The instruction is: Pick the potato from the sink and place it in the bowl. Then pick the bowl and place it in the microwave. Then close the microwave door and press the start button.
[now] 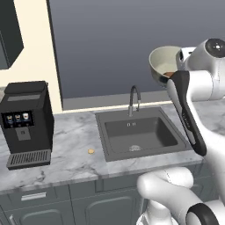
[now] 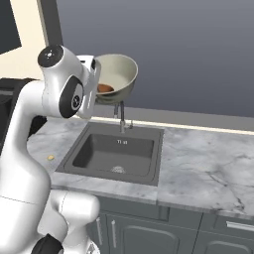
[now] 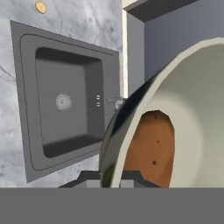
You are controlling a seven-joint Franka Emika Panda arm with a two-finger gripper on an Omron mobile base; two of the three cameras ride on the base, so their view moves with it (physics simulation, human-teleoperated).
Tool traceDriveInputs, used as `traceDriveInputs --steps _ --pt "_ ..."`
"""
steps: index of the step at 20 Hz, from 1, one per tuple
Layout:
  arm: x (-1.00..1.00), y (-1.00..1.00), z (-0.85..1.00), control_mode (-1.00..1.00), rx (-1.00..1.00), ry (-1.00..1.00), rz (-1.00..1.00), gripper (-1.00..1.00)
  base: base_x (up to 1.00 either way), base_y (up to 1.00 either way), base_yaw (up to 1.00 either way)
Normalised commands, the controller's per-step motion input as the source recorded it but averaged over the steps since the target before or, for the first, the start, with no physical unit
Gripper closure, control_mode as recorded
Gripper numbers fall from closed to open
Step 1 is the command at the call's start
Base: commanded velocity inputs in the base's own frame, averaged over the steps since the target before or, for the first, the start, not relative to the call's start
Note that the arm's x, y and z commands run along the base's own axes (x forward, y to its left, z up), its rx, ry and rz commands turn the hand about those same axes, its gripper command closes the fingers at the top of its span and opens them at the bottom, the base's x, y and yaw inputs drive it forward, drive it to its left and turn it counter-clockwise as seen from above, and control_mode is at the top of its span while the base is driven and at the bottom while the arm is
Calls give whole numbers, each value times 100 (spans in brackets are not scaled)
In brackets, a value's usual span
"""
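Fingers (image 3: 109, 181) pinched on rim of bowl (image 2: 119, 74), potato (image 2: 105, 88) inside, upper centre of frame. Keep level while carrying toward microwave; avoid tipping.

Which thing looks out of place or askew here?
The wide cream-white bowl hangs tilted in the gripper, above the dark grey sink, the orange-brown potato inside. It could roll out.
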Motion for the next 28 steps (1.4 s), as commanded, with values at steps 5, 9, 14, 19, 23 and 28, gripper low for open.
traceDriveInputs --steps 5,9,14,19,23,28 --pt "0 0 0 100 0 0 0 100 -30 0 0" --pt "0 0 0 100 0 0 0 100 -88 0 10" --pt "0 0 0 100 0 0 0 100 -97 0 45" --pt "0 0 0 100 0 0 0 100 -45 0 82" --pt "0 0 0 100 0 0 0 100 -11 0 84" --pt "0 0 0 100 0 0 0 100 0 7 87"
